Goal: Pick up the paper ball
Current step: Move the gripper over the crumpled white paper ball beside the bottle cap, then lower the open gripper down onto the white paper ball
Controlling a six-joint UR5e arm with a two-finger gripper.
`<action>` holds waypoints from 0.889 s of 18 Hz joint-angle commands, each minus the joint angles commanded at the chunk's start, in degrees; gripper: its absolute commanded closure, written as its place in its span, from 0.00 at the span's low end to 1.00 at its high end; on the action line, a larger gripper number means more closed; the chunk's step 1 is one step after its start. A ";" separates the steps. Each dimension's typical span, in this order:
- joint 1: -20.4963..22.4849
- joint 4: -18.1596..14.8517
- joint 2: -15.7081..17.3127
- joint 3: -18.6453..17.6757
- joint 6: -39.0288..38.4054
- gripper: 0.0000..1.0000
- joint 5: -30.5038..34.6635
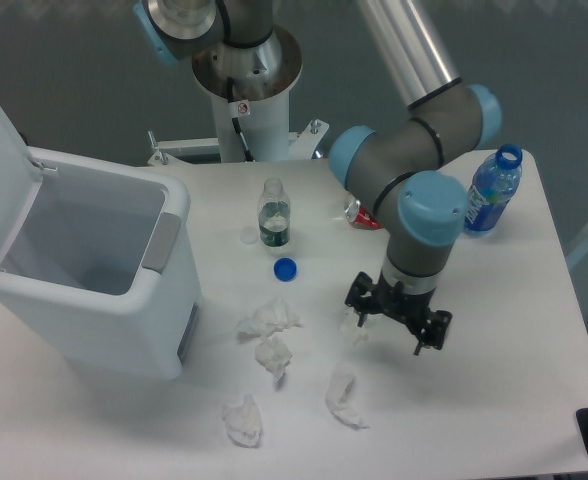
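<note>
The paper ball [351, 323] is a small white crumpled wad on the white table [494, 330], right of centre. My gripper [396, 317] hangs low over the table just to the right of it, jaws spread wide and holding nothing. The left fingertip [360, 298] appears right beside the ball and partly hides it. The right fingertip [432, 335] is further right. Whether the left finger touches the ball cannot be told.
A spread-out white wad [269, 317], a smaller wad [274, 356], another wad [242, 420] and a longer twisted wad [345, 398] lie nearby. A blue cap [285, 269], a small clear bottle [273, 214], a blue bottle [492, 191], a red item [359, 214] and an open white bin [84, 270] are around.
</note>
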 joint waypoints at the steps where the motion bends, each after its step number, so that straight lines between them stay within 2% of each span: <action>1: -0.08 0.00 0.27 -0.97 1.83 0.00 0.35; 3: -0.35 0.00 0.19 -0.72 5.09 0.00 2.10; 6: -0.52 -0.09 0.01 -0.10 16.23 0.00 6.68; 10: -4.03 0.00 -0.43 -0.81 18.02 0.00 6.94; 11: -4.56 0.00 -1.04 -0.81 18.72 0.04 7.38; 16: -5.09 0.09 -1.13 -2.21 25.32 0.06 8.70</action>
